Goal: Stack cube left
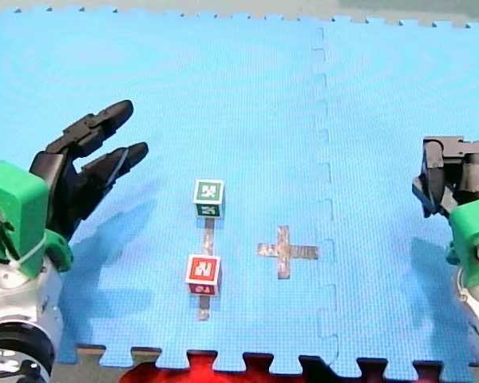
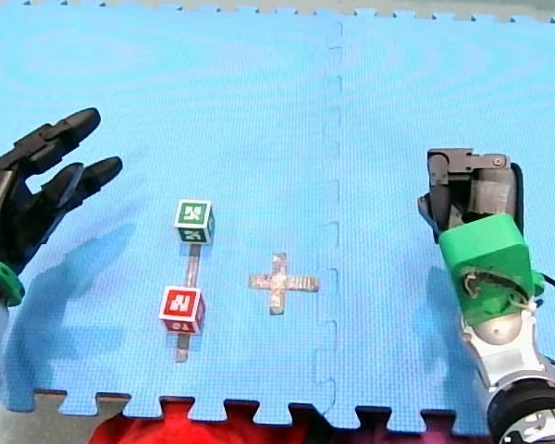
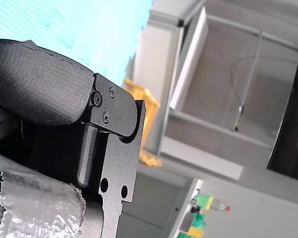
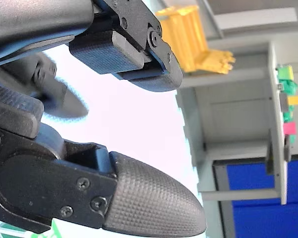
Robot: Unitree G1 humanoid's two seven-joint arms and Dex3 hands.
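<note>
A green cube (image 1: 209, 198) stands on the blue foam mat (image 1: 223, 96), a little left of centre. A red cube (image 1: 203, 274) sits just nearer to me, about one cube's width from it. Each has a white mark on top and stands on a strip of silver tape. My left hand (image 1: 132, 136) is open at the left, above the mat and well to the left of the green cube, holding nothing. My right hand (image 2: 462, 185) is shut at the far right, away from both cubes, with nothing in it.
A silver tape cross (image 1: 285, 251) lies on the mat to the right of the red cube. A jigsaw seam (image 1: 326, 159) runs front to back right of centre. The mat's front edge (image 1: 247, 363) borders a grey floor.
</note>
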